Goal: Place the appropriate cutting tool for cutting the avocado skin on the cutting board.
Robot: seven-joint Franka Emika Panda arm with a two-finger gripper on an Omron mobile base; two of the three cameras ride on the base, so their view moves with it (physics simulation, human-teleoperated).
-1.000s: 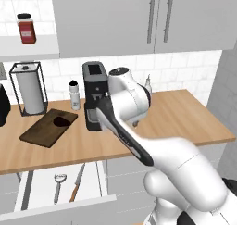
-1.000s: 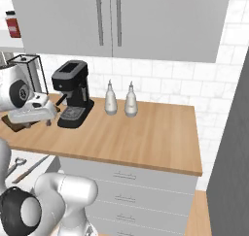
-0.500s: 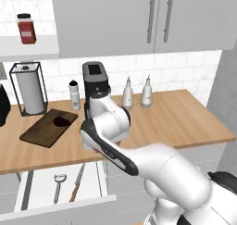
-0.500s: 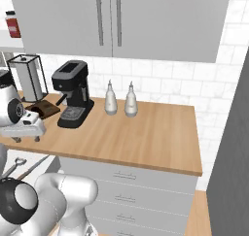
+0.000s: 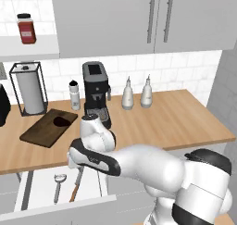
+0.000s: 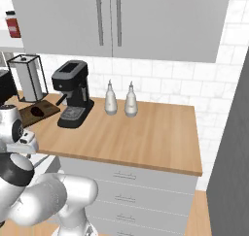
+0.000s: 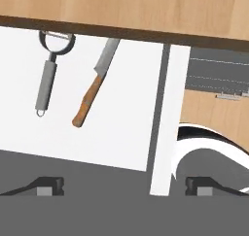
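Wooden-handled slim knife (image 7: 92,92) lies in the open white drawer (image 7: 116,143), grey metal peeler (image 7: 50,70) at its 9 o'clock; gripper (image 7: 124,186) above, jaws spread wide and empty, presumably lining up the pick.

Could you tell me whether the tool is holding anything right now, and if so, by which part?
Nothing is held. The tool is open above the open drawer; the knife and the peeler lie loose inside it, untouched.
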